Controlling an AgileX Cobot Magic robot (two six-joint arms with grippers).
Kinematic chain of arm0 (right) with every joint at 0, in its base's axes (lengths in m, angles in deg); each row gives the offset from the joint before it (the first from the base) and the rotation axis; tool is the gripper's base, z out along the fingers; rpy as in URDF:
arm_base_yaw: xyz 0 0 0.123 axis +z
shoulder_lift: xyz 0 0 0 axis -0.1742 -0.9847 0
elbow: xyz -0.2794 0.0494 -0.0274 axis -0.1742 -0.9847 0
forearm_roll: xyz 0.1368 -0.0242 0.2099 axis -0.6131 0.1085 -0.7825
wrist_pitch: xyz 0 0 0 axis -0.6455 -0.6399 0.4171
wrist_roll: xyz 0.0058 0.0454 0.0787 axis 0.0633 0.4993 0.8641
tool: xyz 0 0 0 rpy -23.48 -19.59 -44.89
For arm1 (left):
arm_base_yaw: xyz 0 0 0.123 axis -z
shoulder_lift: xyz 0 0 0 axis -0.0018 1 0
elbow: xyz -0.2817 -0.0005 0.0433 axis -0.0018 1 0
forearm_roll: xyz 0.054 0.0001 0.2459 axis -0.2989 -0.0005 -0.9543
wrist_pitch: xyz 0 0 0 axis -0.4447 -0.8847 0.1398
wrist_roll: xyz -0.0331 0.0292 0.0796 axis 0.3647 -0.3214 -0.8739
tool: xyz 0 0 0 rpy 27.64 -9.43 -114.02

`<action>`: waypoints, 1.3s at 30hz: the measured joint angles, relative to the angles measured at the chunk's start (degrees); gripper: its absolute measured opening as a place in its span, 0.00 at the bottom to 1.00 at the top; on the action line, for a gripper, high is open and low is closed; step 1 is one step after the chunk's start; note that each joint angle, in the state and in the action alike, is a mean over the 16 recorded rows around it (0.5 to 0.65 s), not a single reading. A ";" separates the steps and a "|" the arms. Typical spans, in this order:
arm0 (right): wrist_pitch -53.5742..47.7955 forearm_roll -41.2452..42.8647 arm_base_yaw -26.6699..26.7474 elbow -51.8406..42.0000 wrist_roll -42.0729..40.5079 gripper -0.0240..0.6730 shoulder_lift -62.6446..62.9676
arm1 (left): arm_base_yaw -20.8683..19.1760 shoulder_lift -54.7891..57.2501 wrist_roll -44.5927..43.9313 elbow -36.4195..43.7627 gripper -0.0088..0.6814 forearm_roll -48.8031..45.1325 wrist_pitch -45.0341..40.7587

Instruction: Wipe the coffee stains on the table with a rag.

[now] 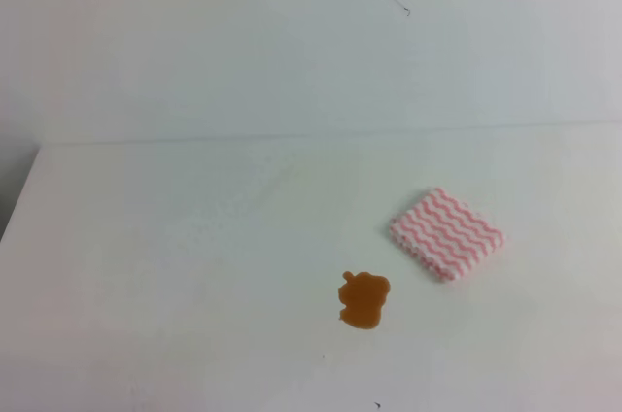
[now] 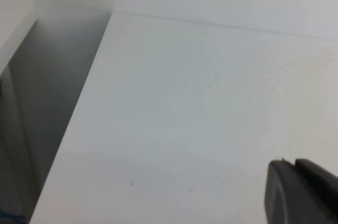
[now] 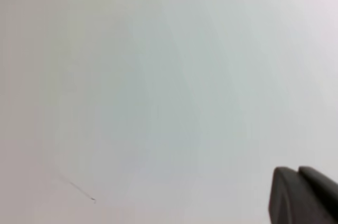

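The coffee stains (image 1: 363, 300) are one small amber-brown blot with a lobed outline, lying on the white table (image 1: 146, 266) right of the middle and towards the front. The rag (image 1: 447, 234), a small folded square with pink and white zigzag stripes, lies flat just up and to the right of the blot, apart from it. Neither arm shows in the exterior high view. The left gripper (image 2: 293, 161) appears only as dark fingertips pressed together at the lower right of the left wrist view, over bare table (image 2: 185, 102). In its own wrist view the right gripper (image 3: 298, 169) looks the same, shut and holding nothing.
A white wall (image 1: 292, 33) rises behind the table, with a thin dark scratch (image 1: 406, 12) on it. The table's left edge (image 2: 79, 123) drops into a dark gap beside it. The right wrist view shows only plain white surface with a small scratch (image 3: 93, 199).
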 joint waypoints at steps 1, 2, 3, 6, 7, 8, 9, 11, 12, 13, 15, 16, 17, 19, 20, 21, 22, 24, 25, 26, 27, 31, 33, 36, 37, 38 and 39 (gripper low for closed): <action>-2.28 -0.20 0.00 1.42 -0.58 0.03 -0.62 | 0.00 0.10 0.00 -0.16 0.01 0.00 -0.06; -4.89 -0.40 0.00 3.00 -1.16 0.03 -1.40 | 0.00 0.20 0.00 -0.31 0.01 -0.01 -0.12; -7.81 -0.60 0.00 4.74 -1.74 0.03 -2.37 | 0.00 0.20 0.00 -0.31 0.01 -0.01 -0.12; -17.46 -1.05 0.01 10.68 -3.85 0.03 -6.26 | 0.00 0.20 0.00 -0.31 0.01 -0.01 -0.12; -20.74 -1.06 0.02 12.83 -4.76 0.03 -7.89 | 0.00 0.20 0.00 -0.31 0.01 -0.01 -0.12; -23.87 -1.07 0.03 15.00 -5.79 0.03 -9.71 | 0.00 0.20 0.00 -0.31 0.01 -0.01 -0.12; -26.89 -1.16 0.04 17.11 -6.88 0.03 -11.71 | 0.00 0.20 0.00 -0.31 0.01 -0.01 -0.12; -32.69 -1.71 0.05 21.09 -9.08 0.03 -16.23 | 0.00 0.10 0.00 -0.16 0.01 0.00 -0.06; -35.41 -2.23 0.06 22.93 -10.17 0.03 -18.72 | 0.00 0.00 0.00 0.00 0.01 0.00 0.00; -37.92 -2.87 0.07 24.63 -11.23 0.03 -21.25 | 0.00 0.00 0.00 0.00 0.01 0.00 0.00; -42.21 -4.49 0.09 27.62 -13.41 0.03 -26.31 | 0.00 0.00 0.00 0.00 0.01 0.00 0.00; -43.89 -5.39 0.09 28.87 -14.57 0.03 -28.75 | 0.00 0.00 0.00 0.00 0.01 0.00 0.00; -45.22 -6.38 0.10 29.97 -15.80 0.03 -31.17 | 0.00 -0.10 0.00 0.16 0.01 0.00 0.06; -46.90 -8.52 0.12 31.70 -18.39 0.03 -35.81 | 0.00 -0.20 0.00 0.31 0.01 0.01 0.12; -47.39 -9.69 0.13 32.39 -19.70 0.03 -38.08 | 0.00 -0.20 0.00 0.31 0.01 0.01 0.12; -47.71 -10.91 0.13 32.98 -21.01 0.03 -40.30 | 0.00 -0.20 0.00 0.31 0.01 0.01 0.12; -47.90 -12.21 0.13 33.49 -22.31 0.03 -42.45 | 0.00 -0.20 0.00 0.31 0.01 0.01 0.12; -47.98 -15.04 0.13 34.36 -24.84 0.03 -46.73 | 0.00 -0.20 0.00 0.31 0.01 0.01 0.12; -47.85 -16.52 0.13 34.71 -26.03 0.03 -48.78 | 0.00 -0.20 0.00 0.31 0.01 0.01 0.12; -47.61 -18.05 0.14 35.04 -27.25 0.03 -50.82 | 0.00 -0.20 0.00 0.31 0.01 0.01 0.12; -47.29 -19.57 0.18 35.37 -28.52 0.03 -52.83 | 0.00 -0.20 0.00 0.31 0.01 0.01 0.12; -46.09 -25.06 1.04 37.07 -34.41 0.05 -60.95 | 0.00 -0.20 0.00 0.31 0.01 0.01 0.12; -45.72 -27.41 2.06 38.30 -37.62 0.09 -65.12 | 0.00 -0.20 0.00 0.31 0.01 0.01 0.12; -45.48 -30.48 4.24 40.72 -42.42 0.16 -71.46 | 0.00 -0.20 0.00 0.31 0.01 0.01 0.12; -45.41 -31.39 5.10 41.66 -43.92 0.20 -73.56 | 0.00 -0.20 0.00 0.31 0.01 0.01 0.12; -45.36 -32.22 6.00 42.68 -45.34 0.23 -75.69 | 0.00 -0.20 0.00 0.31 0.01 0.01 0.12; -45.30 -32.95 6.92 43.80 -46.67 0.26 -77.81 | 0.00 -0.20 0.00 0.31 0.01 0.01 0.12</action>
